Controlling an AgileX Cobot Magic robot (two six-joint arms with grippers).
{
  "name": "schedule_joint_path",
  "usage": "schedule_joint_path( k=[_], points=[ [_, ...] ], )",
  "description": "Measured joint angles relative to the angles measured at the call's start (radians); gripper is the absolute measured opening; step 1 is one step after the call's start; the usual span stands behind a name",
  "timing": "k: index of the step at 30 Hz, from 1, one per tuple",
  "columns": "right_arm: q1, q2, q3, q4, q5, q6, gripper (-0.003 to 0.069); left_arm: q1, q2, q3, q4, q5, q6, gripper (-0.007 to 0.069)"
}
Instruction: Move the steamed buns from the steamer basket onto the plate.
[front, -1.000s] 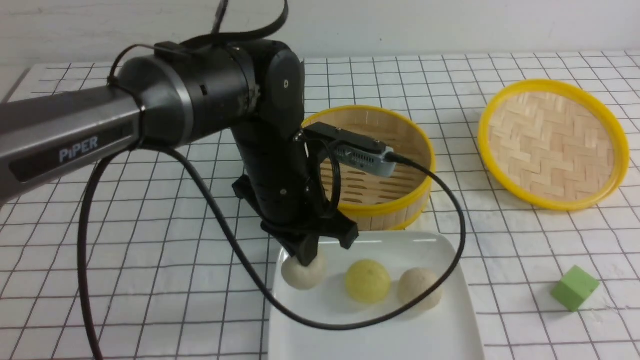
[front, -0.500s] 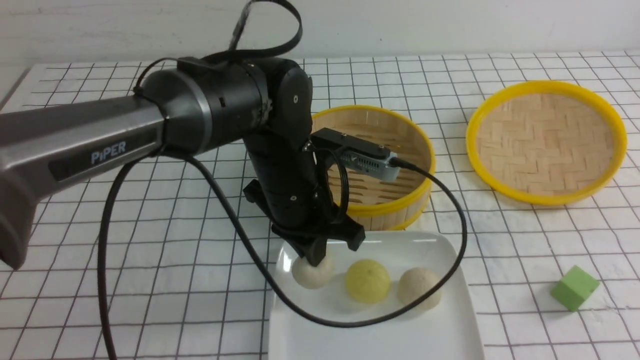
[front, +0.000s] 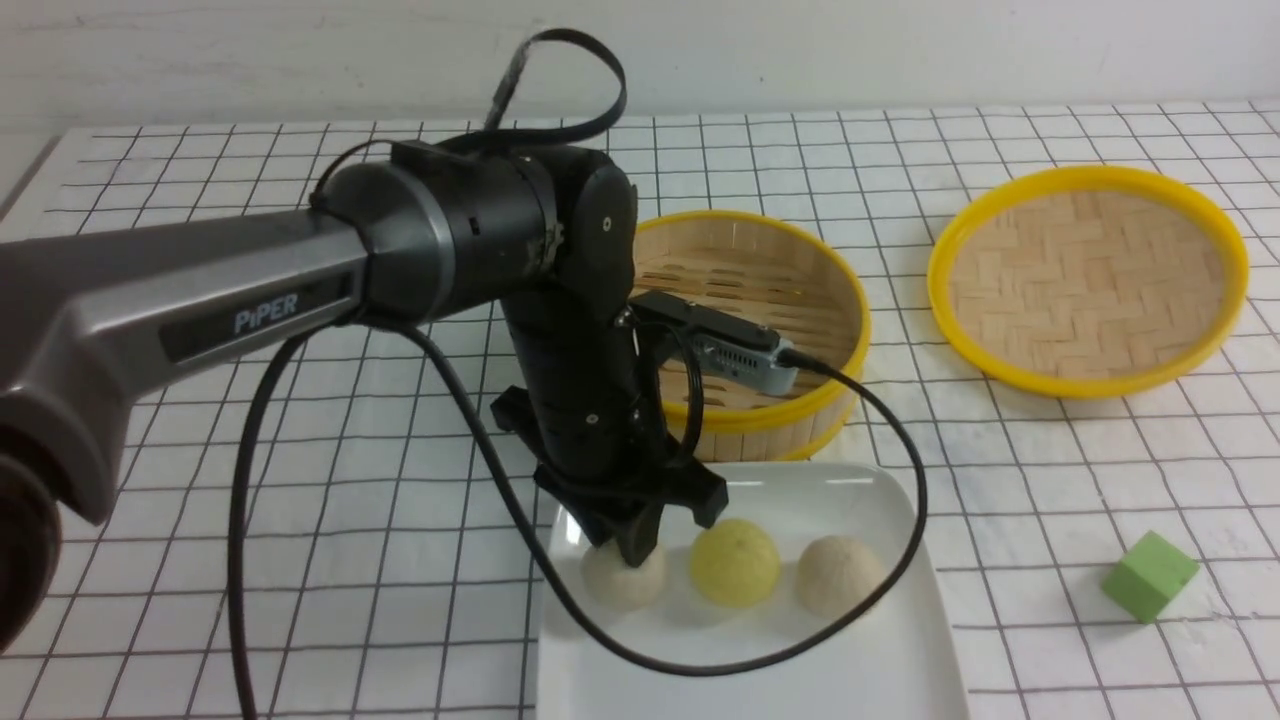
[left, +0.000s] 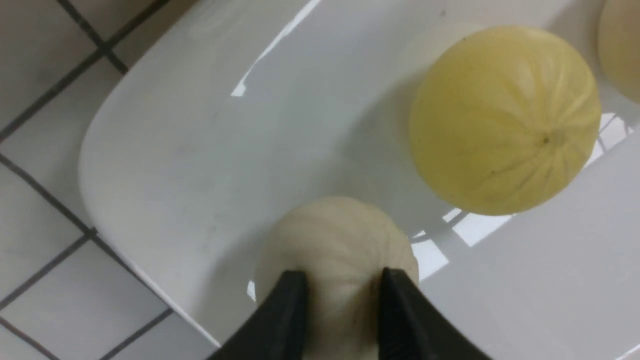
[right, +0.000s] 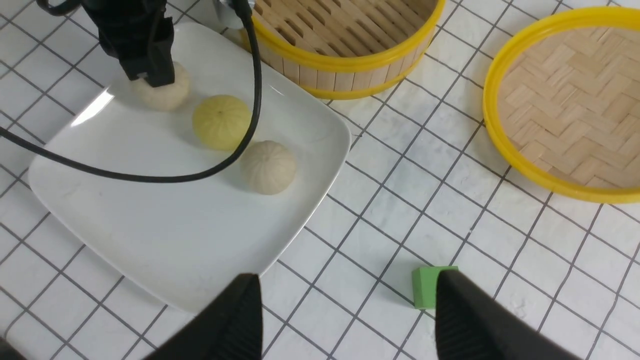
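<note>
On the gridded table (front: 1050, 480), the left pincer (left: 340, 280) straddles a pale bun (left: 340, 235), grip unclear; a clinging bun could lift off the plate (left: 200, 150) beneath.

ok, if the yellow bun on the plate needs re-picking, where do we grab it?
Probably from straight above: pinch the yellow bun low on its dome, at the widest girth. Close front to back, since the left beige bun and right beige bun crowd its sides on the plate.
</note>
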Motion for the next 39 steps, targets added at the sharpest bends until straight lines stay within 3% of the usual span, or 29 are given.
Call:
schedule_joint_path(
  k=[4, 9, 15, 22, 29, 39],
  points=[
    [0.0, 0.0, 0.0, 0.003, 0.0, -0.001, 0.0462, 0.0, 0.0, -0.027, -0.013, 0.017, 0.005, 0.0398],
    [0.0, 0.0, 0.0, 0.003, 0.001, -0.003, 0.0462, 0.0, 0.0, -0.124, -0.033, 0.09, 0.002, 0.0473],
    [0.0, 0.0, 0.0, 0.003, -0.004, -0.003, 0.0462, 0.0, -0.044, -0.328, 0.009, 0.147, -0.002, 0.0484],
    [0.0, 0.0, 0.0, 0.003, -0.079, -0.003, 0.0461, 0.0, -0.166, -0.504, 0.255, 0.102, -0.066, 0.0484],
    [0.0, 0.0, 0.0, 0.003, -0.262, -0.003, 0.0462, 0.0, -0.281, -0.519, 0.548, -0.006, -0.22, 0.0484],
    [0.0, -0.139, 0.001, -0.116, -0.481, 0.04, 0.0462, 0.0, -0.377, -0.519, 0.667, -0.005, -0.255, 0.0484]
  ],
)
